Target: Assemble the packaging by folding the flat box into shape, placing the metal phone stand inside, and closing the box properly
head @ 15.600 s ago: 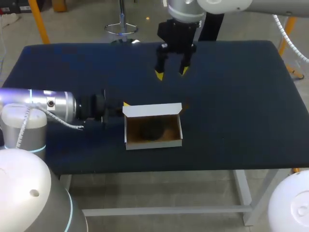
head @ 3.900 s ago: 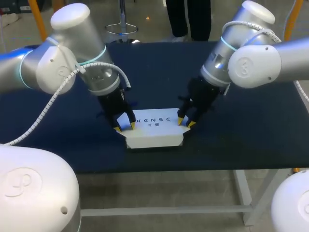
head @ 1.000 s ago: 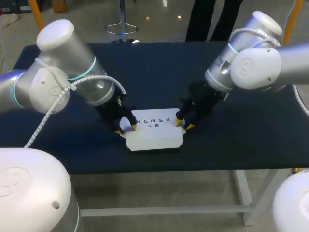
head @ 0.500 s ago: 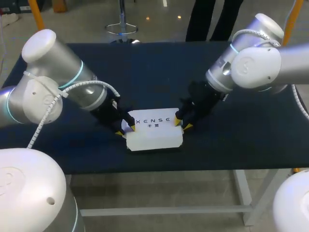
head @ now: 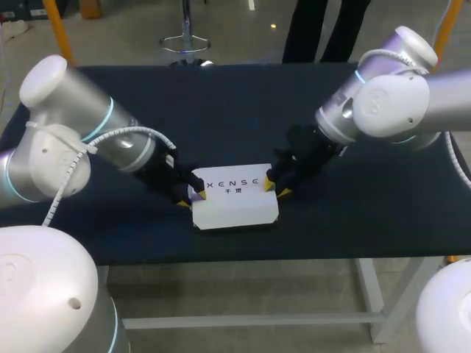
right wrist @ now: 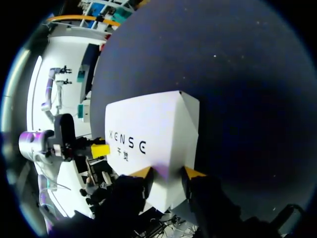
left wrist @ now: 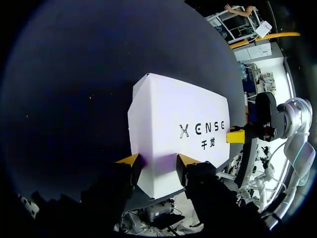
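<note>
Box [head: 235,208] of white cardboard lies with its lid down, close to the front edge of the dark table [head: 368,220] and about midway along it. The metal phone stand cannot be seen with the lid down. Whether the front tuck flap is fully home cannot be told either.

At the box's left end, the left jaws are part closed and grip the box. One yellow tip [left wrist: 186,159] rests on the lid by its corner and the other sits just beside the end wall. At the right end, the right jaws are likewise part closed and gripping it. One tip [right wrist: 143,172] is on the lid and its partner [right wrist: 193,172] is just off the edge, so the box's rim runs between them. Behind them, the left arm [head: 110,140] and right arm [head: 383,103] slant in from the table's two sides. The far half of the table lies beyond.

The carton [left wrist: 173,119] looks thin and light, and its lid panel would likely bow or dent under a hard tip. Pressure is therefore best placed near the edges, where the walls give support beneath. It would probably skid on the table's cover if pushed from one side only, so matched contact at both short ends seems wise. The stand inside is likely the heavier part and may shift if the box [right wrist: 148,129] is tilted. A hold across the two short ends, low on the walls, looks like the surest grip.
</note>
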